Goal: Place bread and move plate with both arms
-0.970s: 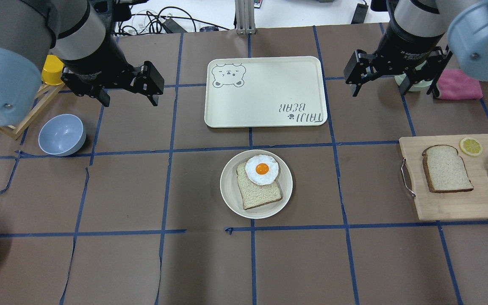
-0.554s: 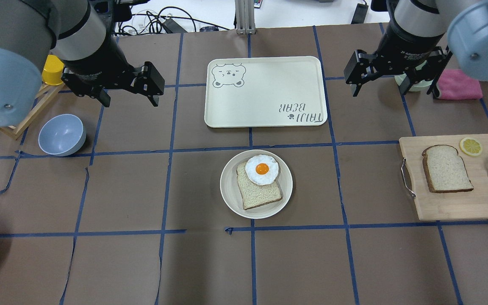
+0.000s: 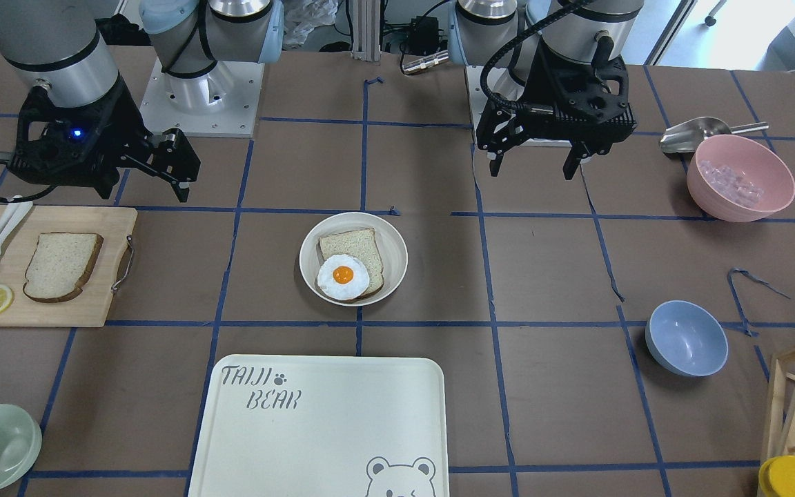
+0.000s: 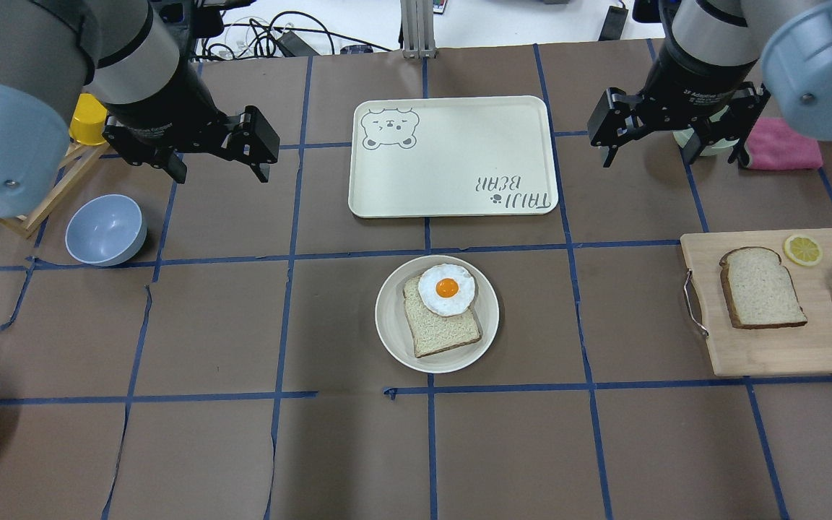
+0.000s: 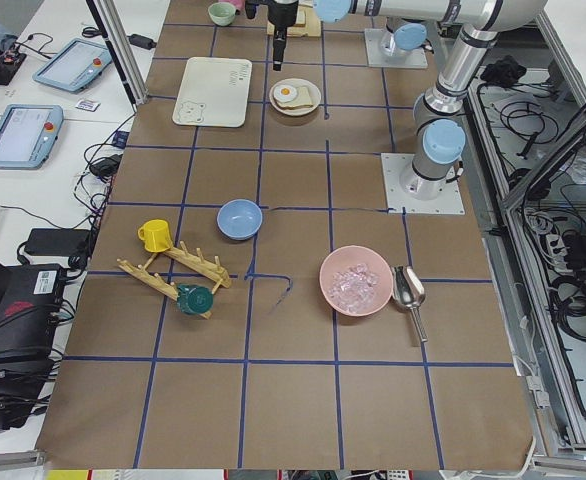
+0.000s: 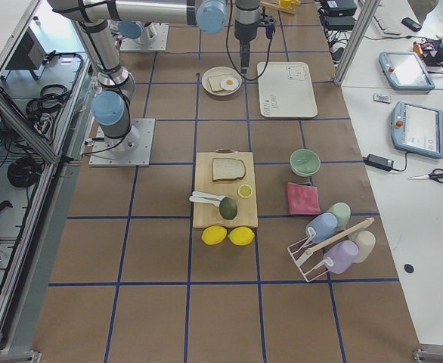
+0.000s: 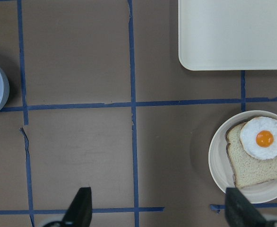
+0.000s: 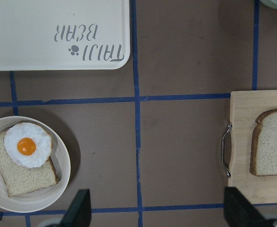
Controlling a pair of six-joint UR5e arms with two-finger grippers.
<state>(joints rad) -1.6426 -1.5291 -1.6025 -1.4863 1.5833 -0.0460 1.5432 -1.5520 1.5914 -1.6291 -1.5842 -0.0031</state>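
Note:
The bread (image 4: 761, 287), a dark-crusted slice, lies flat on a wooden cutting board (image 4: 770, 350) at the right; it also shows in the right wrist view (image 8: 273, 142). The round cream plate (image 4: 387, 318) sits mid-table and holds a smaller slice (image 4: 445, 331) topped with a fried egg (image 4: 446, 289). My left gripper (image 4: 222, 173) hangs open and empty above the table, far left of the plate. My right gripper (image 4: 672, 159) hangs open and empty beyond the board. Both wrist views show wide-apart fingertips (image 7: 82, 208) (image 8: 238, 208).
The bear-print tray (image 4: 452, 155) lies just beyond the plate. A blue bowl (image 4: 105, 230), a yellow cup (image 4: 89, 119) and a wooden rack stand at the left. A lemon slice (image 4: 802, 249), avocado and white cutlery share the board. A pink cloth (image 4: 784, 148) lies behind it.
My right gripper has stayed in place. The left arm, the bread and the plate have not moved.

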